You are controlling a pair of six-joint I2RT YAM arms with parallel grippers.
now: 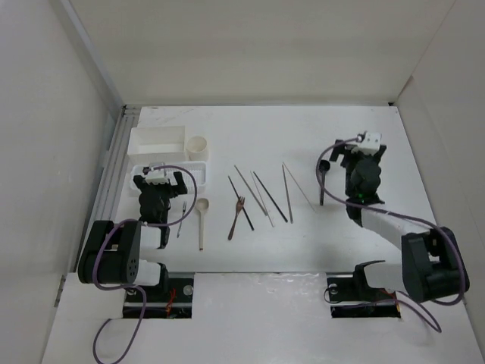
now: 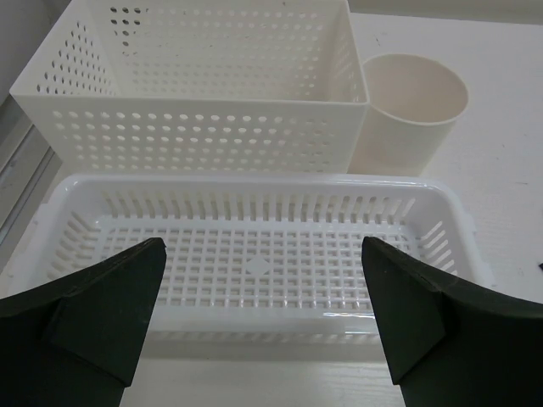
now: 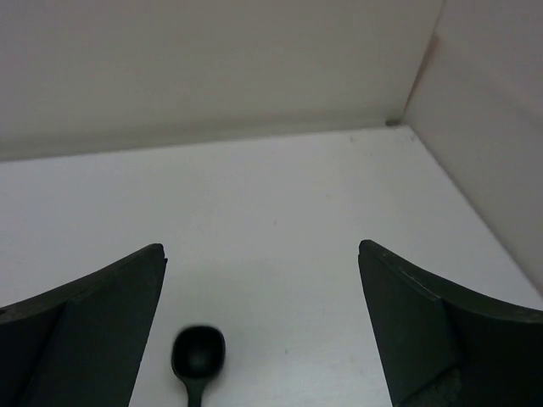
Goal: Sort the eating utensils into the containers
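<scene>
Three white containers stand at the left: a rectangular box, a round cream cup and a shallow ribbed tray. The left wrist view shows the tray, the box and the cup, all with nothing in them. My left gripper is open and empty over the tray's near edge. The utensils lie on the table: metal fork, pale wooden spoon, brown wooden fork, dark and pale chopsticks. The dark spoon also shows in the right wrist view. My right gripper is open beside it.
White walls close in the table on the left, back and right. A metal rail runs along the left edge beside the containers. Both arm bases sit at the near edge.
</scene>
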